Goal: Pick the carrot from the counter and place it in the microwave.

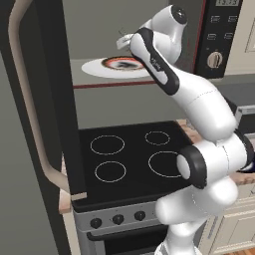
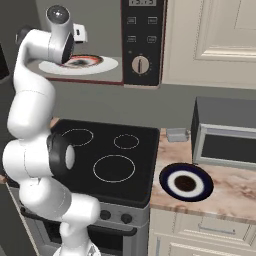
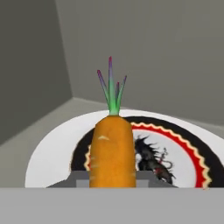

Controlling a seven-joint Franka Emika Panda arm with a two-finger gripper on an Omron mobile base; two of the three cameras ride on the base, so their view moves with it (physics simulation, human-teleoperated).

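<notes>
In the hand view the orange carrot point(image 3: 112, 148) with its green top stands upright, and my gripper point(image 3: 112, 178) is shut on its lower part. Behind and below it lies a red, black and white patterned plate point(image 3: 175, 153) on the white turntable point(image 3: 48, 162) inside the grey cavity. In the left base view my hand point(image 1: 123, 41) reaches into the open microwave point(image 1: 216, 35) over the turntable point(image 1: 94, 67). In the right base view the gripper point(image 2: 80, 34) is at the cavity mouth, left of the microwave's panel point(image 2: 142, 40).
The microwave door point(image 1: 55, 114) with its beige handle point(image 1: 30, 99) hangs open on the left. Below are the black stove point(image 2: 110, 155) and the tan counter point(image 2: 230, 197), which carries a blue-rimmed plate point(image 2: 186, 183), a small grey box appliance point(image 2: 225, 135) and a small grey block point(image 2: 176, 134).
</notes>
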